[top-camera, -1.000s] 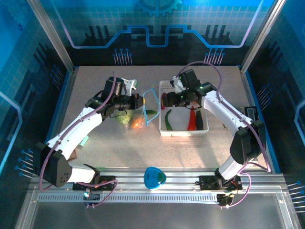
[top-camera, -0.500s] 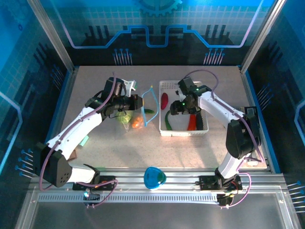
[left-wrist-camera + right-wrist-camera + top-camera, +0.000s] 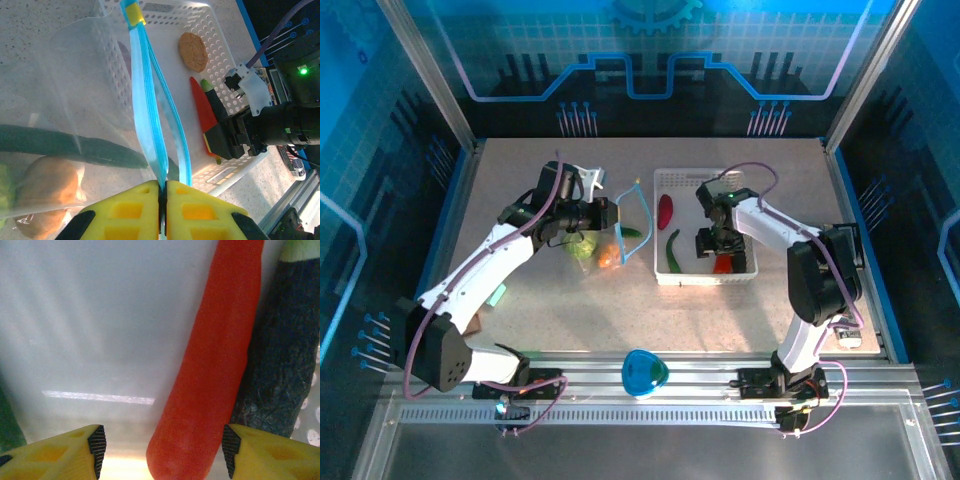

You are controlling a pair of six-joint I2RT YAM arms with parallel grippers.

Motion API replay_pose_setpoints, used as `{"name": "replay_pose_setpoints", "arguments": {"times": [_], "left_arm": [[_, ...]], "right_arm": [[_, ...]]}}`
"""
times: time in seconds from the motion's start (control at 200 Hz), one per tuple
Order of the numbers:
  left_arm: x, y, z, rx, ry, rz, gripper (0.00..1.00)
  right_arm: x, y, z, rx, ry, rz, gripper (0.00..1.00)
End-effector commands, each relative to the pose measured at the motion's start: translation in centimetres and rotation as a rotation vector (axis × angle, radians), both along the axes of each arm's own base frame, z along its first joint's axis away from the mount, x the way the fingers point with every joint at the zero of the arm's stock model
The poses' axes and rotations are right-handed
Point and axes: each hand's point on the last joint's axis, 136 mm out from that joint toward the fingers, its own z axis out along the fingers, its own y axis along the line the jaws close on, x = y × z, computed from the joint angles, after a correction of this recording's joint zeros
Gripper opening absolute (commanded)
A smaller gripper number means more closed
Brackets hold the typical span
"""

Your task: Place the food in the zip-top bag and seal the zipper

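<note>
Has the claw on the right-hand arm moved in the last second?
Yes. The right gripper has shifted from the white basket's far-left corner toward its near-right part, and now hangs open over the red chili.

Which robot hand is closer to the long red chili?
Right. The right gripper hovers open over the long red chili; the left gripper, beside the white basket, pinches the light-blue zipper.

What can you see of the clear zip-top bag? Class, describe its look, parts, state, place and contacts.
The zip-top bag is clear, floppy plastic with a light-blue zipper whose two tracks are parted; a yellow tab sits at its far end. The left gripper pinches the zipper edge. Inside lie a dark-green cucumber and an orange piece. It sits beside the white basket.
</note>
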Motion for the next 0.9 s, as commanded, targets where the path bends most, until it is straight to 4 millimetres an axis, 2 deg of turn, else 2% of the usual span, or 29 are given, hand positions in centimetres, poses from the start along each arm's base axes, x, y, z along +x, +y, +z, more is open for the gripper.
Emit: {"name": "replay_pose_setpoints", "arguments": {"times": [0.0, 0.215, 0.51, 0.67, 0.85, 0.895], "left_arm": [[0.1, 0.4, -0.4, 0.016, 0.005, 0.0, 0.11], [0.1, 0.5, -0.4, 0.012, 0.007, -0.001, 0.11], [0.0, 0.6, -0.3, 0.01, 0.005, 0.003, 0.11], [0.0, 0.7, -0.3, 0.012, 0.007, 0.006, 0.11], [-0.1, 0.8, -0.2, 0.009, 0.004, 0.007, 0.11], [-0.1, 0.8, -0.2, 0.009, 0.007, 0.008, 0.11]], "right_arm": [[-0.7, -1.3, -0.7, -0.034, 0.03, -0.038, 0.65], [-0.8, -1.5, -2.1, -0.018, 0.068, -0.053, 0.65], [-0.6, -0.8, -3.8, 0.024, 0.102, -0.059, 0.64], [-0.2, -0.3, -3.6, 0.05, 0.083, -0.058, 0.56], [0.5, -0.7, -3.8, 0.039, 0.077, -0.066, 0.55], [0.8, -0.6, -3.9, 0.039, 0.075, -0.064, 0.5]]}}
